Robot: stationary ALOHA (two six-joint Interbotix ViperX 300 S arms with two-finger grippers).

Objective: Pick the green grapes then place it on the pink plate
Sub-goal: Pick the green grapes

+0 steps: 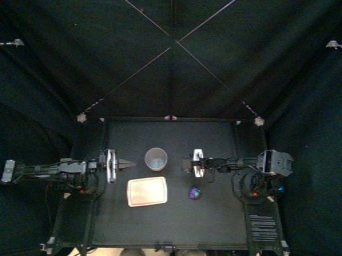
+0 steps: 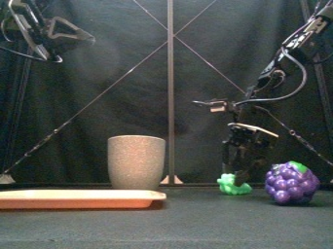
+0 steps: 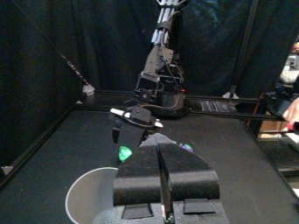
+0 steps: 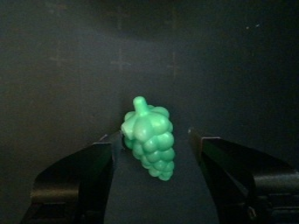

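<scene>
We are holding our right gripper [image 4: 155, 140] just above the green grapes [image 2: 235, 183], jaws spread wide and gripping nothing. The grapes are lying on the table below, between the jaws. By our judgement the pick is not yet made. The pink plate [image 2: 78, 198] is lying well off to the gripper's left, past the grey cup [image 2: 135, 160]. Our left gripper [image 3: 165, 179] is resting aside, jaws closed together.
</scene>
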